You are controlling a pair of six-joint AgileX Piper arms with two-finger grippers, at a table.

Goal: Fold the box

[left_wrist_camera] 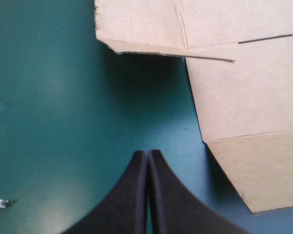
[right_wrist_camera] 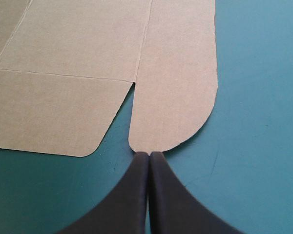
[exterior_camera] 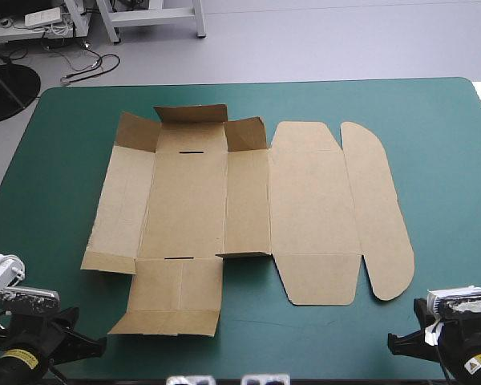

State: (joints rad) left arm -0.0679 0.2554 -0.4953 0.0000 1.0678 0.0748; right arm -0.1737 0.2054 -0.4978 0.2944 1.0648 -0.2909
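Note:
The brown box [exterior_camera: 240, 200] lies as a cut sheet, mostly flat, in the middle of the teal-green table; its far flaps and near left flaps are slightly raised. My left gripper [left_wrist_camera: 147, 155] is shut, resting over bare cover by the near left corner, the box's near flap [left_wrist_camera: 244, 107] ahead and to its right. My right gripper [right_wrist_camera: 149, 156] is shut, its tip just short of the rounded end of the lid's tuck flap [right_wrist_camera: 178, 83]. In the high view both arms, the left [exterior_camera: 40, 341] and the right [exterior_camera: 453, 333], sit at the near edge, fingers visible.
Bare teal-green cover [exterior_camera: 449, 160] surrounds the sheet on all sides, widest at the right and left. A small white cable tip [left_wrist_camera: 0, 203] lies on the cover left of my left gripper.

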